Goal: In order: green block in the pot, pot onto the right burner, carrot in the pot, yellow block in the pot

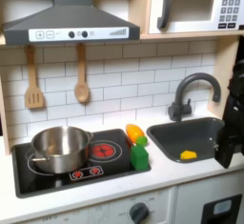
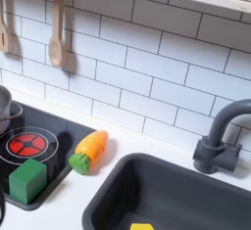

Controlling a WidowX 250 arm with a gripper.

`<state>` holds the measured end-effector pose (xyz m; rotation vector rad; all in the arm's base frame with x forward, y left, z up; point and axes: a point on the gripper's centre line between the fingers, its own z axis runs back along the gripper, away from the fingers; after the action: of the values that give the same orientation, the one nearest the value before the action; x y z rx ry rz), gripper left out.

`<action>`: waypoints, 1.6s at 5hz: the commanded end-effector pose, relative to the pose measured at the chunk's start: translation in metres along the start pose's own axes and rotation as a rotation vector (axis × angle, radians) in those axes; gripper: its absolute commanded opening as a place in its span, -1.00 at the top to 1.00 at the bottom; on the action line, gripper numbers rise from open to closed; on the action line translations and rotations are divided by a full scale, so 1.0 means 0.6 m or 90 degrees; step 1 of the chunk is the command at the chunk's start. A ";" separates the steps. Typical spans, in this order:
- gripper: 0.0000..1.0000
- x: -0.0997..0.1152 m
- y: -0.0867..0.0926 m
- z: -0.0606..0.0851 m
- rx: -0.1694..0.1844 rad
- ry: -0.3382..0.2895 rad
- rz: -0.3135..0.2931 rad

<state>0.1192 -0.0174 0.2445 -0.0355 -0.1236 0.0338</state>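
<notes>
Bench [image 1: 181, 175]: white toy kitchen top, black glass hob [image 1: 57, 175] at its left end, sink [image 1: 195, 132] at its right end.

Sink: dark grey basin with rounded corners; curved dark faucet [image 2: 221, 136] stands at its back edge in both exterior views.

Arm [image 1: 232, 113]: black, at the first exterior view's right edge, over the sink's right rim. Can't tell whether the jaws are spread or pressed together.

Pot [image 1: 59, 148]: shiny steel, round, low straight walls, on the hob's left burner. Right burner [image 1: 103, 152], red rings, is bare.

Carrot [image 2: 88, 150]: stubby, orange, lies on the bench between hob and sink. In the second exterior view its long axis runs diagonally, green tip toward the hob's front right corner.

Green block [image 2: 28, 180]: roughly cubic plastic, on the hob's front right corner, just beside the carrot's tip.

Yellow block [image 1: 188, 154]: small, on the sink floor near the front wall; the second exterior view crops it at the bottom edge.
</notes>
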 end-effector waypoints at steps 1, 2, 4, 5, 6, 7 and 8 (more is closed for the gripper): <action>-1.00 0.000 0.000 0.000 0.000 0.000 -0.001; -1.00 0.027 0.008 -0.006 0.012 0.012 -0.007; -1.00 0.057 0.031 -0.022 0.034 0.025 -0.004; -1.00 0.078 0.052 -0.031 0.047 0.030 0.007; -1.00 0.082 0.074 -0.025 0.037 0.024 0.010; -1.00 0.096 0.092 -0.026 0.045 0.016 0.019; -1.00 0.119 0.107 -0.036 0.024 0.017 0.025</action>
<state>0.1911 0.0490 0.2293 0.0004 -0.0960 0.0766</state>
